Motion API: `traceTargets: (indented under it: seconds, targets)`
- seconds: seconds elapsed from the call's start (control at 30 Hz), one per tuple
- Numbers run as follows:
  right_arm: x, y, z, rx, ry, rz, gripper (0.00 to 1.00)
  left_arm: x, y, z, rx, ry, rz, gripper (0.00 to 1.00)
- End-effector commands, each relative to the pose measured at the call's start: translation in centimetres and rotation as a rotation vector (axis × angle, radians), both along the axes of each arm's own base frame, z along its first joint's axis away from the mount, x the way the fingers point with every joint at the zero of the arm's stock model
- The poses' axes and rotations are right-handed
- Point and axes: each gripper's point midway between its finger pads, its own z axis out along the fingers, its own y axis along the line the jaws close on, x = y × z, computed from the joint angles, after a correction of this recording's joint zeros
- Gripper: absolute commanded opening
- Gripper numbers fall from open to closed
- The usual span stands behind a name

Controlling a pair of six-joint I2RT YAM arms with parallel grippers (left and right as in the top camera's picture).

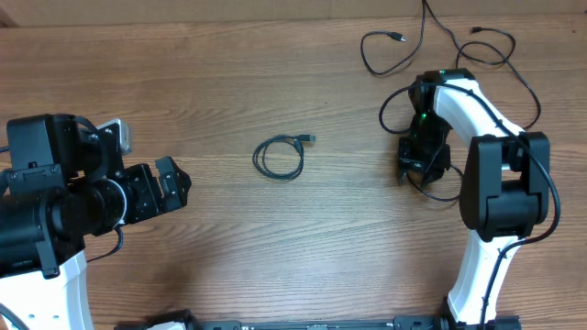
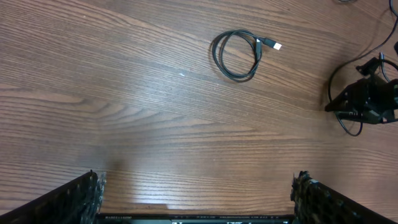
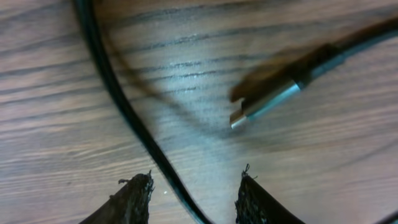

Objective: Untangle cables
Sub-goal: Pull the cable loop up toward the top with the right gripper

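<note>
Status at the left side: the left claw [image 1: 174, 181] hovers above the bare wooden tabletop [image 1: 275, 266] with its fingers spread wide and nothing between them. Further in, at mid-tabletop, one coiled cable [image 2: 238, 78] lies alone in a neat ring with its plug [image 2: 273, 45] pointing outward, well apart from every other lead. This item is judged as separated. To the right, the right claw [image 3: 194, 177] points down close to the surface, partly open. A black cable [image 3: 121, 112] runs diagonally across the wood and passes between the two fingertips without being pinched. A metal-tipped connector [image 3: 264, 102] lies just beyond, blurred. At the far right edge, the loose cable [image 1: 365, 60] sprawls in several loops that cross one another and trail around the right arm; how many separate leads make up this group cannot be told. Assessment: the task is partway, with one lead cleared and the far group yet to be pulled apart. No brand, label or legible writing is visible; a green indicator lamp [image 1: 424, 116] glows on the right arm.
</note>
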Motion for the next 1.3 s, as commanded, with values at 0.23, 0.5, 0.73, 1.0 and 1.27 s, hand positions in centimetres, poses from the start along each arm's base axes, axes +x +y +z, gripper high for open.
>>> traceTargets:
  seconds: [0.23,0.5,0.73,1.0,1.27]
  targets:
    - [0.1,1.6,-0.8,0.080,-0.039,-0.027,0.06,0.1,-0.1,0.4,0.001,-0.020,-0.017,1.00]
    - [4.0,4.2,1.3,0.218,-0.156,-0.098,0.04,0.1,-0.1,0.4,0.001,-0.020,-0.017,0.99]
    - [10.2,4.7,5.5,0.227,-0.357,-0.173,0.04,0.1,-0.1,0.4,0.001,-0.019,-0.017,1.00]
    - [17.4,5.2,10.3,0.274,-0.654,-0.161,0.04,0.1,-0.1,0.4,0.002,-0.020,-0.017,1.00]
    - [20.6,2.6,10.7,0.115,-0.807,-0.154,0.04,0.1,0.0,0.3,0.004,-0.019,-0.016,1.00]
